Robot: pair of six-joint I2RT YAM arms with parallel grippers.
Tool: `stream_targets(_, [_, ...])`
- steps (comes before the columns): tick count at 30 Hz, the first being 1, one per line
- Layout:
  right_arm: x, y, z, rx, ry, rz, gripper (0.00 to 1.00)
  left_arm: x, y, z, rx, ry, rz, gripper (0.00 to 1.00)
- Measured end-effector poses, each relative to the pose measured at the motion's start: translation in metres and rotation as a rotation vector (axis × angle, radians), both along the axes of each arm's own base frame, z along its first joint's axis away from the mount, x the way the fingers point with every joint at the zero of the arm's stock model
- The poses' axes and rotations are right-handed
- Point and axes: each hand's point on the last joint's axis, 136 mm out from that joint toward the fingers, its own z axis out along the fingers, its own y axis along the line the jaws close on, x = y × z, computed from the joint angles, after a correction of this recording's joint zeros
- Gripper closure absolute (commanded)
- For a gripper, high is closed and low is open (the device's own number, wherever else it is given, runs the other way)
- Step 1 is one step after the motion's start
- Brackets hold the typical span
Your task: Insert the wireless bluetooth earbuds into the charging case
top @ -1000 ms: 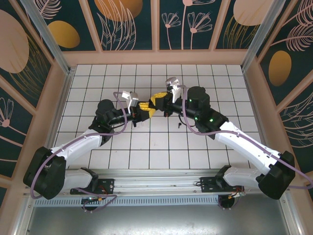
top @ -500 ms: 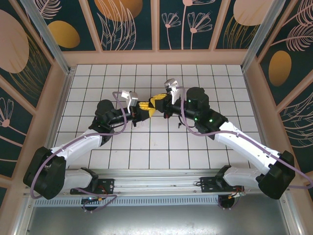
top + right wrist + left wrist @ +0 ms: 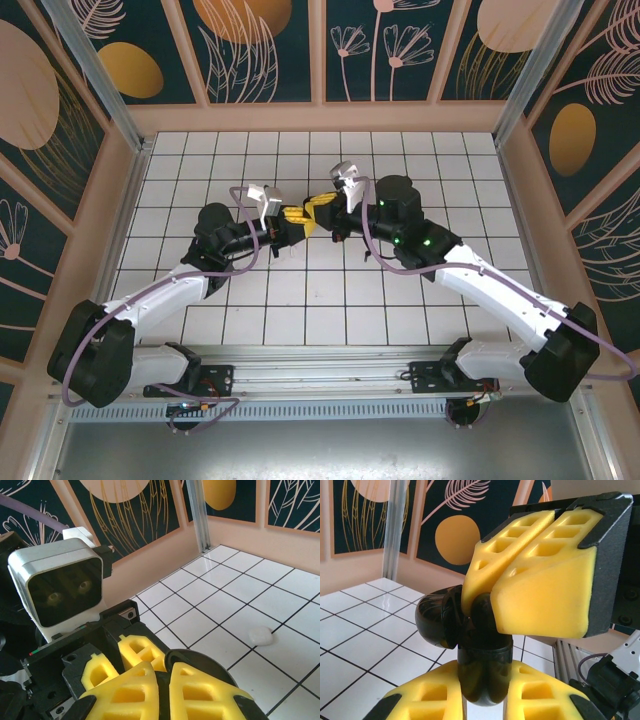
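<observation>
My left end effector [image 3: 482, 695] clamped the glossy black charging case [image 3: 485, 650], my right end effector [image 3: 492, 592] sat nearly shut at its lid, and a rounded white piece [image 3: 261, 636] lay loose on the tabletop [image 3: 235, 587] (no earbud inserted, I judged).

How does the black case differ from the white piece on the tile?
The black case is glossy and dark; the white piece is pale. The case is held aloft between the fingers of the left gripper; the white piece lies loose on a tile. Both look rounded.
</observation>
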Motion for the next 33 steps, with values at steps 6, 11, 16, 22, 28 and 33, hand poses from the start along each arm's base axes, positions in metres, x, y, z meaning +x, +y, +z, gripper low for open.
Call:
stream_targets(6, [0.0007,0.0018,0.0009,-0.003,0.000,0.016,0.92,0.0013,0.0009,0.0019,0.000,-0.016,0.012,0.94])
stream_targets(11, [0.0010,0.0015,0.0005,-0.002,0.004,0.024,0.92,0.0026,0.0007,0.0040,0.003,-0.027,0.017,0.94])
stream_targets(16, [-0.0004,0.0014,0.0009,0.004,0.013,0.052,0.90,0.0021,0.0009,0.0045,0.008,-0.037,0.016,0.94])
stream_targets(22, [0.0034,0.0048,0.0039,0.003,0.047,0.091,0.85,0.0045,0.0013,0.0080,0.024,-0.050,0.030,0.94])
stream_targets(28, [0.0035,0.0048,0.0052,0.015,0.064,0.096,0.80,0.0056,0.0012,0.0090,0.033,-0.055,0.035,0.95])
stream_targets(33, [0.0032,0.0052,0.0064,0.025,0.077,0.095,0.69,0.0064,0.0015,0.0101,0.030,-0.058,0.040,0.95])
